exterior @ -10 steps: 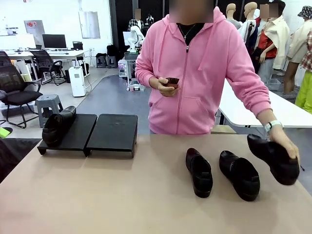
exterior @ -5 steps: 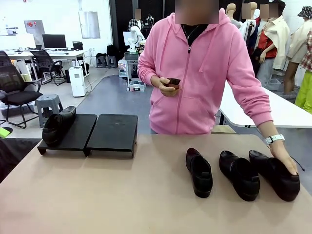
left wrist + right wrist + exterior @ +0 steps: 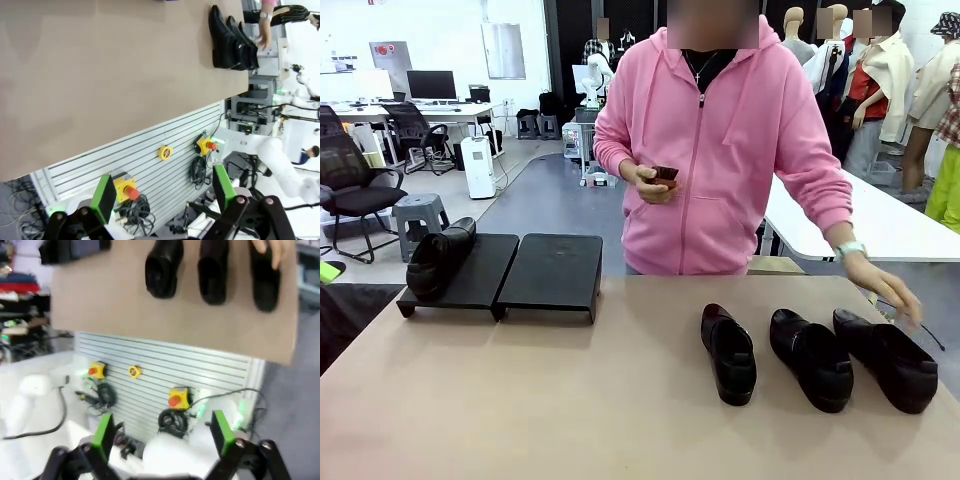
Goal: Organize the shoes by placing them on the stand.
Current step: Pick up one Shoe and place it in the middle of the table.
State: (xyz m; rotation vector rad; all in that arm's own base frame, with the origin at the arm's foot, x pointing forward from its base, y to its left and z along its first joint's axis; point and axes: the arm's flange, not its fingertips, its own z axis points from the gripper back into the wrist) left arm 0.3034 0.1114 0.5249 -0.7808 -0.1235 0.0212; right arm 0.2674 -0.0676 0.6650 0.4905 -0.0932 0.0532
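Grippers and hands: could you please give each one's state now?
Left gripper: open, empty.
Right gripper: open, empty.
Person's left hand: open, beside a shoe.
Person's right hand: holds small dark object.

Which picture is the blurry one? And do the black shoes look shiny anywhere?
The right wrist view is the blurry one: the three shoes and the person's hand look soft and smeared. The front view is sharp, and the toes there show a faint pale shine. The left wrist view is fairly clear, but tipped sideways, so the table looks turned.
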